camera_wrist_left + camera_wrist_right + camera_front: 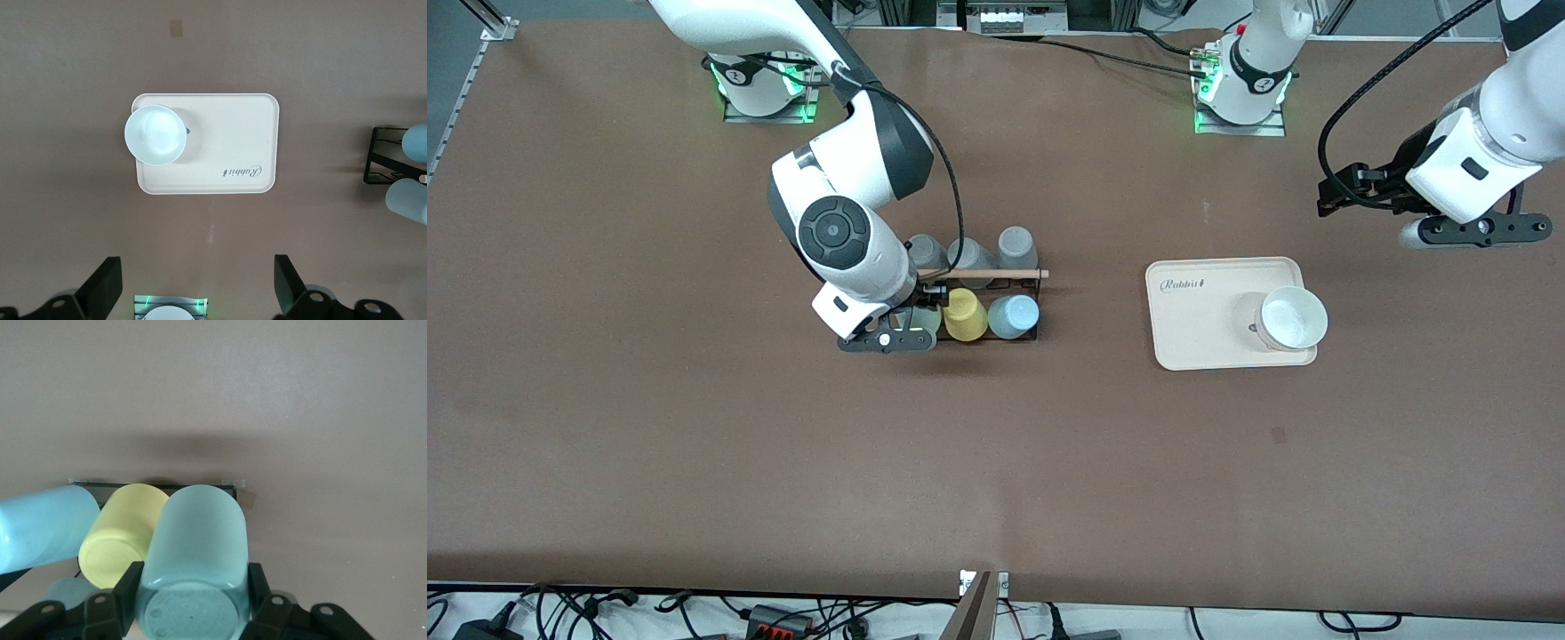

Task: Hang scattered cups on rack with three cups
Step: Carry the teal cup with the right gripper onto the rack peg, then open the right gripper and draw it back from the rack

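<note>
The black wire rack [1024, 283] with a wooden dowel [996, 273] stands mid-table. Three grey cups [1016, 246] hang on its side farther from the front camera. A yellow cup [965, 314] and the light blue cup [1014, 316] hang on the nearer side. My right gripper [885, 339] is shut on the mint green cup [925, 319] at the rack's end toward the right arm, beside the yellow cup. In the right wrist view the fingers [127, 590] clasp the mint cup [193, 540]. My left gripper [1472, 231] waits open and empty [197, 283] over bare table.
A cream tray [1192, 311] with a white bowl [1291, 318] on it lies toward the left arm's end of the table. It also shows in the left wrist view [233, 143], with the rack's end [380, 157] at the picture's edge.
</note>
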Motion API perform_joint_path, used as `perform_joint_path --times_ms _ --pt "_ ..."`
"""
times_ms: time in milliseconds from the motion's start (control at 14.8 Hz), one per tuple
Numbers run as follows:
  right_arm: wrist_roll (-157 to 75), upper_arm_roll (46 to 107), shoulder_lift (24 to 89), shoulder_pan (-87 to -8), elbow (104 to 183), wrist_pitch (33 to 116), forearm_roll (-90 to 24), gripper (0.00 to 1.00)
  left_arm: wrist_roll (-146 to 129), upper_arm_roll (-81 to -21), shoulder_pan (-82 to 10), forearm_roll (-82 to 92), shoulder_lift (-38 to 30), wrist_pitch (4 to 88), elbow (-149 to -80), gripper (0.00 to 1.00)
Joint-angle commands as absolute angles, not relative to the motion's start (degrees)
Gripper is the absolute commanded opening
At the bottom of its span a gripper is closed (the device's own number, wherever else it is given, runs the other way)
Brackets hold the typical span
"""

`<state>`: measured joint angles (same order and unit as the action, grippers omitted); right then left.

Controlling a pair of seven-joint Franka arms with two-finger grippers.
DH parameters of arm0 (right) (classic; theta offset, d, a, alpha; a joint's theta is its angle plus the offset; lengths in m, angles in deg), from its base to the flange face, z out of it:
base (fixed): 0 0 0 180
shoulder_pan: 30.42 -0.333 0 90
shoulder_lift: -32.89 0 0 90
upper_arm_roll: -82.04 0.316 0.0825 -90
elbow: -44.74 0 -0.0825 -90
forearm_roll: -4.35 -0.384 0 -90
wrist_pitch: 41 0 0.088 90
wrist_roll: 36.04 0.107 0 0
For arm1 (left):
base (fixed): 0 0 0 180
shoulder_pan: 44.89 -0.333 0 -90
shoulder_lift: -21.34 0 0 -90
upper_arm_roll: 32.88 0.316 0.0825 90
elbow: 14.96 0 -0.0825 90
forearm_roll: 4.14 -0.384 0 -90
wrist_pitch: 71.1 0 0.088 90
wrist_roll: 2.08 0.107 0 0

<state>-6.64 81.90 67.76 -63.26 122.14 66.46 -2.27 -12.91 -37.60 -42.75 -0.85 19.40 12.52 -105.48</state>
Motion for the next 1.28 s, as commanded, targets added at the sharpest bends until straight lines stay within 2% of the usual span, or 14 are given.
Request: perform_joint_path --times_ms 0,741,809,876,1011,1213 --pt "-5.28 81.42 69.37 -63.99 120.24 66.57 -3.03 0.26 -13.24 -37.8 -43.31 0.08 19.67 11.43 -104.7 1.0" --pt "-5.28 81.42 72.97 -63.99 120.24 69.39 -3.12 0.27 -13.24 -37.62 -43.31 0.08 19.67 11.25 -104.7 1.0" --pt "-5.28 81.34 73.14 -63.99 120.24 69.39 -3.12 0.3 -13.24 -37.62 -43.31 0.08 19.67 10.99 -104.7 1.0" --pt "-5.28 81.42 73.32 -63.99 120.24 69.39 -3.21 0.37 -13.15 -37.54 -43.31 0.08 19.67 10.99 -104.7 1.0" --pt "-5.19 81.42 73.32 -63.99 120.24 69.3 -3.21 1.0 -13.15 -37.53 -43.31 0.08 19.67 10.99 -104.7 1.0" --pt "-5.02 81.34 72.27 -63.55 120.15 68.69 -3.21 1.0 -13.15 -37.45 -43.31 0.08 19.67 10.99 -104.7 1.0"
